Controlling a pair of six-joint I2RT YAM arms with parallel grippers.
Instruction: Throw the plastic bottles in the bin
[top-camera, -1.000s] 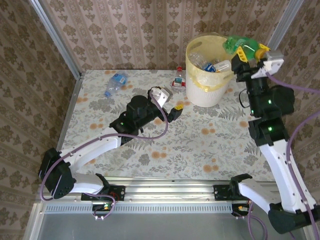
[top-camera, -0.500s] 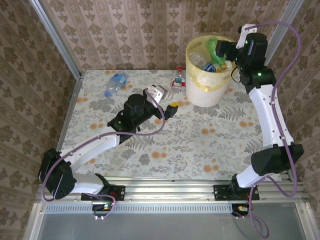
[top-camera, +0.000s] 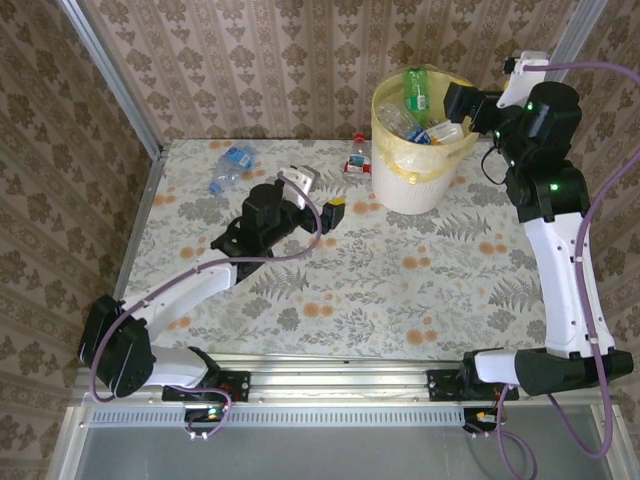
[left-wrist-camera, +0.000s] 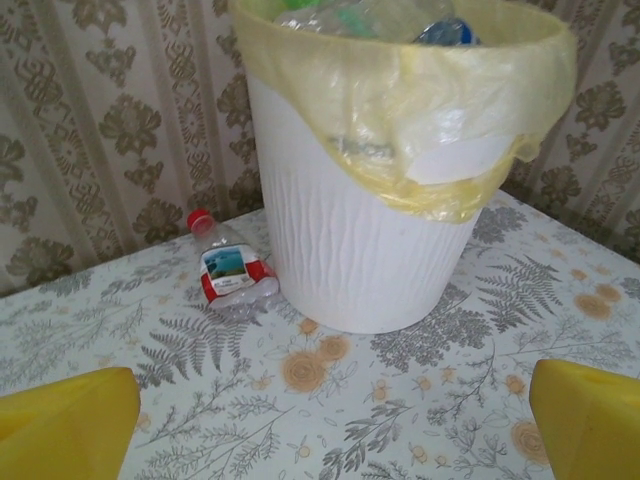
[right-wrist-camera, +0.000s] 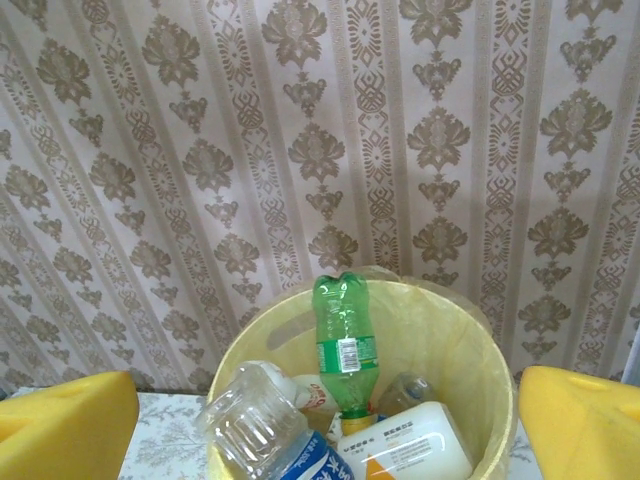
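Note:
The bin (top-camera: 412, 170) is a white bucket with a yellow bag liner, at the back right of the table. A green bottle (top-camera: 416, 84) stands neck-down inside it among several other bottles. My right gripper (top-camera: 464, 103) hangs open at the bin's right rim with nothing in it. The right wrist view looks down on the green bottle (right-wrist-camera: 345, 340), a clear blue-labelled bottle (right-wrist-camera: 262, 432) and a white one (right-wrist-camera: 418, 456). A red-labelled bottle (top-camera: 356, 158) lies beside the bin's left, and a blue-labelled one (top-camera: 231, 164) further left. My left gripper (top-camera: 335, 210) is open, facing the bin (left-wrist-camera: 360, 250) and the red-labelled bottle (left-wrist-camera: 231, 276).
Patterned walls close in the table at the back and both sides. The floral tabletop (top-camera: 400, 280) stretches free between the arms and the bin.
My right gripper opened and let go of the green bottle, which now stands in the bin. The right arm came down a little. The left arm crept slightly away from the bin.

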